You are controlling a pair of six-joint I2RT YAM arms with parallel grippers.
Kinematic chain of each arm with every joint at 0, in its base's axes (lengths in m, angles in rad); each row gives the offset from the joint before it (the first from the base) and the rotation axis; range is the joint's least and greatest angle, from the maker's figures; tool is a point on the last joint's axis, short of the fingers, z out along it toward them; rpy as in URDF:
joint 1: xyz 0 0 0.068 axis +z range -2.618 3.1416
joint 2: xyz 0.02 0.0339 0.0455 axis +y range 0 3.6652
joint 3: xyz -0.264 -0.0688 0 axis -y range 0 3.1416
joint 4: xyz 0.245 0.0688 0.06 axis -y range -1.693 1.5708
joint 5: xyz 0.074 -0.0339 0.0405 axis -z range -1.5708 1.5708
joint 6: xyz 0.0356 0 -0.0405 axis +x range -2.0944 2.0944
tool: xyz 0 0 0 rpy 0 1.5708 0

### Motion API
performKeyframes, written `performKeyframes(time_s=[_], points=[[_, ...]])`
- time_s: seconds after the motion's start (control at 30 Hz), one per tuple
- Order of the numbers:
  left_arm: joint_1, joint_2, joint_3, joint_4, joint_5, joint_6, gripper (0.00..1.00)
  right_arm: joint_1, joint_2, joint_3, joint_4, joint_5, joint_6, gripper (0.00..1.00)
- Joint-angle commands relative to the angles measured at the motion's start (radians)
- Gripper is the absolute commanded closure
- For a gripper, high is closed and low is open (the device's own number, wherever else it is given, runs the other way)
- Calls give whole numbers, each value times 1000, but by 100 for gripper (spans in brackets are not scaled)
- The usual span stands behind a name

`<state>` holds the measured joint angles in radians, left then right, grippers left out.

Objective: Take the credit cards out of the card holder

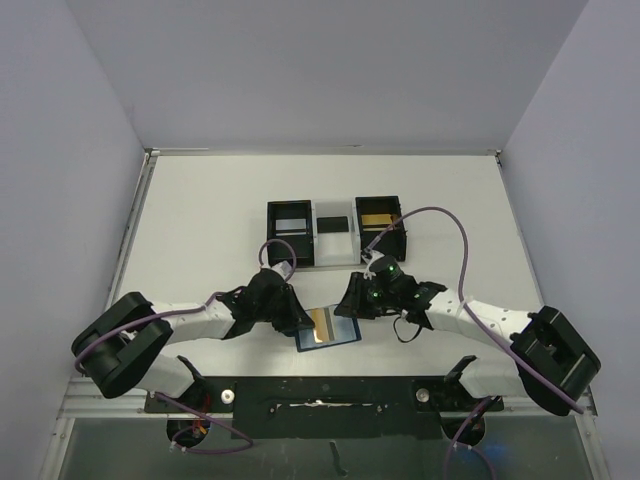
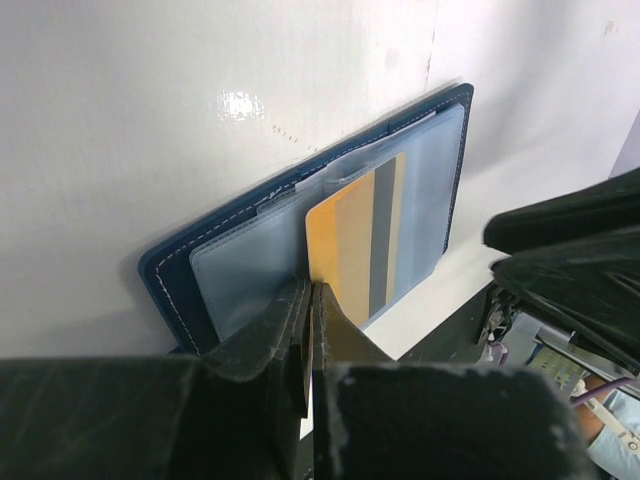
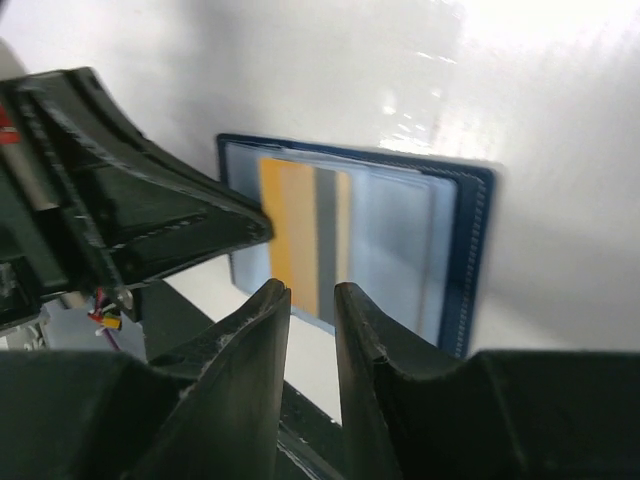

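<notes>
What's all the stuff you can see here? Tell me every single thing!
card holder: one, navy blue, lying open at the front middle
credit card: one showing, gold with grey stripe, in the card holder
black boxes: two, joined by a clear section, farther back
table: one, white, under everything
left gripper: one, black, shut, at the credit card's edge
right gripper: one, black, slightly open, by the credit card

Gold, grey-striped card (image 2: 345,240); navy card holder (image 2: 165,275)
</notes>
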<state>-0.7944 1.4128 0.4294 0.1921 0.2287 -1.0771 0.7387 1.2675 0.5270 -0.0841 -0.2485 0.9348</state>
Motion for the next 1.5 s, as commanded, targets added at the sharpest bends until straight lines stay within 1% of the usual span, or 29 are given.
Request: performKeyframes(time_s=[0.0,0.07,0.17,0.3,0.4,0.53,0.7,0.8,0.9,0.97,1.1,1.3,1.47], points=[[7,-25,37,-61,-5,53,100,25,7,81,24,-33,-37,73],[7,-32,35,-61,-8,54,100,30,46,87,44,-35,-23,73],[9,-38,38,-58,-9,54,100,34,116,89,31,-4,4,70],[9,-34,39,-43,6,54,100,40,176,40,79,5,43,70],[10,-34,32,-28,20,46,94,51,204,6,124,-12,59,71],[11,-34,5,31,44,8,84,64,209,-12,127,12,82,74],[11,-39,-53,135,55,-65,82,66,202,-23,121,39,100,76],[12,-44,-73,164,54,-88,85,66,202,-27,121,43,104,77],[14,-55,-74,151,43,-91,97,68,198,-31,110,57,106,78],[15,-68,-74,128,31,-85,100,67,191,-33,97,74,108,78],[21,-109,-70,43,-1,-61,100,67,163,-38,68,106,113,79],[35,-162,-56,-97,-31,13,100,67,104,-30,2,151,100,79],[41,-153,-27,-140,-13,77,100,64,57,-15,-13,151,84,78]])
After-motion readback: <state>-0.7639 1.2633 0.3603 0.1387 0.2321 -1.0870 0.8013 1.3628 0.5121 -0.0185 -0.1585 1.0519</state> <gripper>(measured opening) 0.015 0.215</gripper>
